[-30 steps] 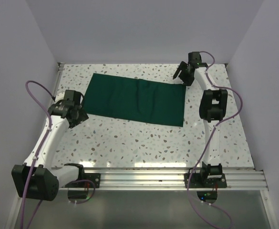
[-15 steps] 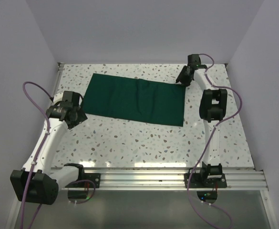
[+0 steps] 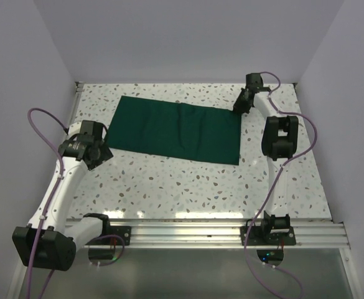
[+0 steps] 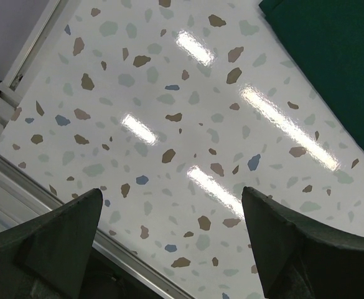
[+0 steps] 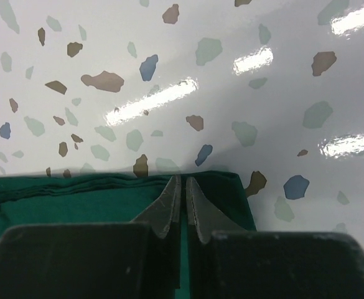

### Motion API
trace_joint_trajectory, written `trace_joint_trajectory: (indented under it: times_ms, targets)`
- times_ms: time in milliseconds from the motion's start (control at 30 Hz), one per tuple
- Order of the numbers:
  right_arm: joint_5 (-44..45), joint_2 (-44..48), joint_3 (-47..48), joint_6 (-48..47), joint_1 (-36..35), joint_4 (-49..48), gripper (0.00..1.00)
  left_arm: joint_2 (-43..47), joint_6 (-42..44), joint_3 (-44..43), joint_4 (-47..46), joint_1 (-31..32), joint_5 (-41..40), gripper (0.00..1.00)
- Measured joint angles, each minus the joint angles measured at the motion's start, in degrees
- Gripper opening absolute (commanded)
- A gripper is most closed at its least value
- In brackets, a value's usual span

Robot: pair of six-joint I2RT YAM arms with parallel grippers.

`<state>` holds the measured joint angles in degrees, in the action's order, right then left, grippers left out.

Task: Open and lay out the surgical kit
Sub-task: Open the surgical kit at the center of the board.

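Right gripper (image 3: 239, 106) is dropping from a second ago onto cloth (image 3: 175, 128) far-right corner, fingers pinching its edge | left gripper (image 4: 172, 205) is hovering wide open, empty, beside cloth | cloth is lying spread on table (image 3: 188, 180)

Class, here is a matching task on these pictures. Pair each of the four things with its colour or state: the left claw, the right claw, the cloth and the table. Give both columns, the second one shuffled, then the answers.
Column one:
1. left claw
2. right claw
3. green cloth
4. table

Column two:
A. white with coloured speckles
B. wide open above bare tabletop
C. closed, tips at the cloth's far right corner
D. dark, lying flat on the table

Pairs: 1-B, 2-C, 3-D, 4-A
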<state>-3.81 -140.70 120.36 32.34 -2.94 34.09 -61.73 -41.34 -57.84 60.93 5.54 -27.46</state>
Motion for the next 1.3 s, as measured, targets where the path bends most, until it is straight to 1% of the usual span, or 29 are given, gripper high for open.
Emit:
trace_joint_trajectory:
  times_ms: [133, 300, 767, 967, 1033, 1133, 1233, 1300]
  targets:
    - [0.09, 0.83, -0.76, -0.15, -0.13, 0.87, 0.0, 0.33, 0.46, 0.0, 0.02, 0.0, -0.28, 0.98]
    - [1.31, 1.95, -0.02, -0.92, -0.79, 4.61, 0.0, 0.76, 1.07, -0.04, 0.0, 0.0, -0.35, 0.98]
    - [4.79, 10.38, 0.79, -2.38, -2.58, 12.76, 0.0, 5.86, 4.02, -0.85, 0.0, 0.0, 0.0, 0.99]
    - [3.85, 15.37, -5.03, -3.3, -3.72, 12.52, 0.0, 7.1, 5.11, -1.11, -0.04, 0.0, 0.35, 1.0]
    - [2.47, 18.23, -8.57, -3.85, -5.53, 12.39, 0.0, 6.64, 5.55, -1.86, -0.04, 0.0, 0.76, 1.0]
    - [0.52, 23.93, -13.94, -4.79, -11.26, 12.39, 0.0, 4.61, 6.49, -4.66, -0.61, 0.0, 1.75, 1.0]
    - [-1.81, 33.31, -21.86, -5.14, -20.7, 12.13, 0.0, 1.42, 7.02, -8.31, -1.68, -0.02, 2.6, 1.0]
    - [-3.58, 42.47, -29.57, -4.94, -27.47, 12.11, 0.0, -1.05, 7.43, -11.06, -2.69, -0.02, 3.1, 1.0]
